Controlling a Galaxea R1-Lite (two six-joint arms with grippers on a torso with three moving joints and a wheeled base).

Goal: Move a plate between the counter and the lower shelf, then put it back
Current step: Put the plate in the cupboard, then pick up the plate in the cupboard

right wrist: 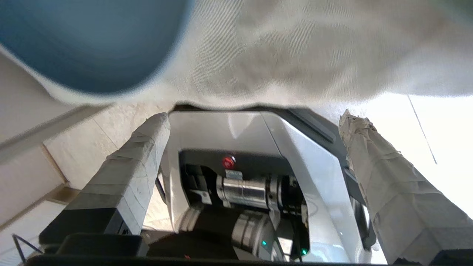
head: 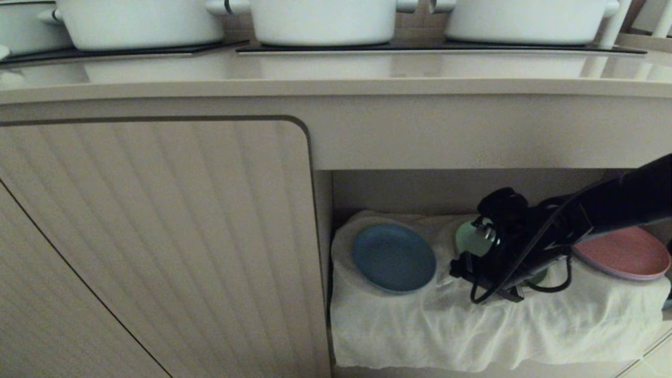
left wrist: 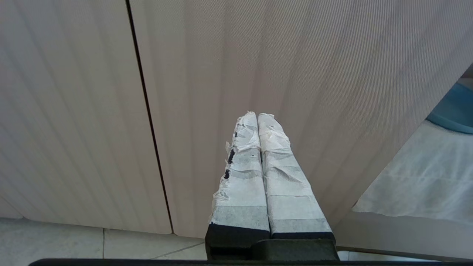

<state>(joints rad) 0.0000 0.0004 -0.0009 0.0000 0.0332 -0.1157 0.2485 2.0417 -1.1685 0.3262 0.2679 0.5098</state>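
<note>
The round light-blue matte plastic plate lies flat on the white cloth covering the floor of the beige-walled lower shelf, at its left end near the front edge. The right gripper sits just beside the plate, its tape-wrapped fingers spread wide and holding nothing. The left gripper faces the ribbed beige cabinet door, fingers pressed together, empty.

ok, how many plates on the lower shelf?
3. Round light-blue plastic plate at the cloth's left; pale green plate mid-shelf, mostly hidden behind the right arm; pink plate far right. More may sit behind the arm.
</note>
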